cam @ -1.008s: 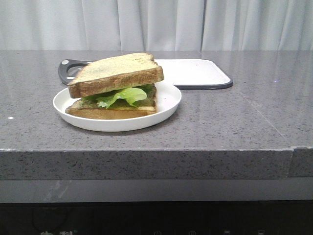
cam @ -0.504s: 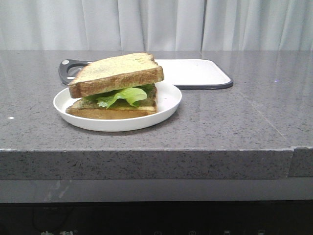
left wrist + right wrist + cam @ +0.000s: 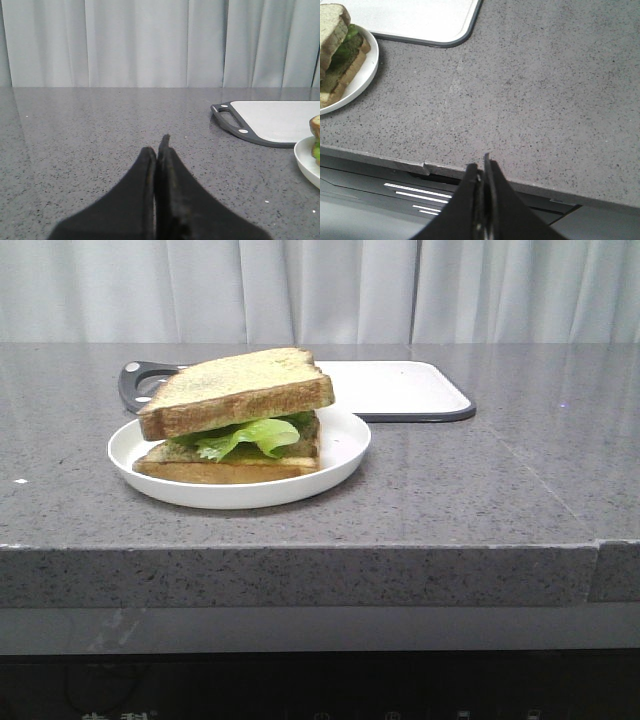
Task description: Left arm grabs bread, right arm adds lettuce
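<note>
A bread slice (image 3: 240, 385) lies tilted on top of ruffled green lettuce (image 3: 250, 435), which rests on a lower slice (image 3: 225, 468) on a white plate (image 3: 340, 445). The stack also shows in the right wrist view (image 3: 337, 45) and its edge in the left wrist view (image 3: 315, 135). My left gripper (image 3: 157, 150) is shut and empty, low over bare counter to the left of the plate. My right gripper (image 3: 481, 167) is shut and empty, over the counter's front edge, right of the plate. Neither gripper shows in the front view.
A white cutting board (image 3: 395, 388) with a dark rim and handle (image 3: 140, 380) lies behind the plate; it also shows in the left wrist view (image 3: 272, 120) and the right wrist view (image 3: 420, 20). The counter's front edge (image 3: 300, 550) runs below. Curtains hang behind.
</note>
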